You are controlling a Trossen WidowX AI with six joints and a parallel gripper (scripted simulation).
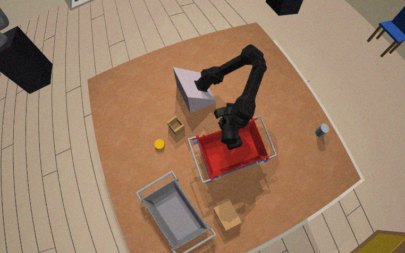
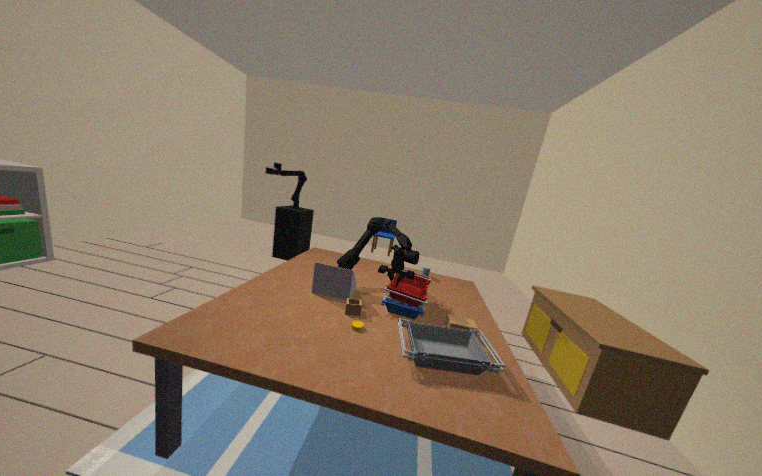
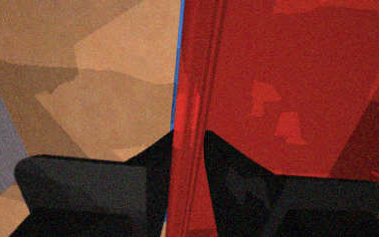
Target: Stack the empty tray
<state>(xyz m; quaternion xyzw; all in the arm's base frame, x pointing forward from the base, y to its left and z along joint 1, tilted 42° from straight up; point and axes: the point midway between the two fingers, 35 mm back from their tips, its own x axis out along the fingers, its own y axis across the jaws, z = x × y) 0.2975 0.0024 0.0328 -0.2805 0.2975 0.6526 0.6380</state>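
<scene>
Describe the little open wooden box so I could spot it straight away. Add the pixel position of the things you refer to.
On the big brown table (image 1: 128,103) (image 2: 253,331), find the grey wedge (image 1: 188,84) (image 2: 333,281). The box (image 1: 171,126) (image 2: 353,309) stands between that wedge and a yellow disc (image 1: 159,144) (image 2: 357,325). It is small, square and tan, with a hollow top, unlike the solid round disc and the far larger wedge.

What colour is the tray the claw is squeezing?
The tray is red, clearest in the top view.
</scene>
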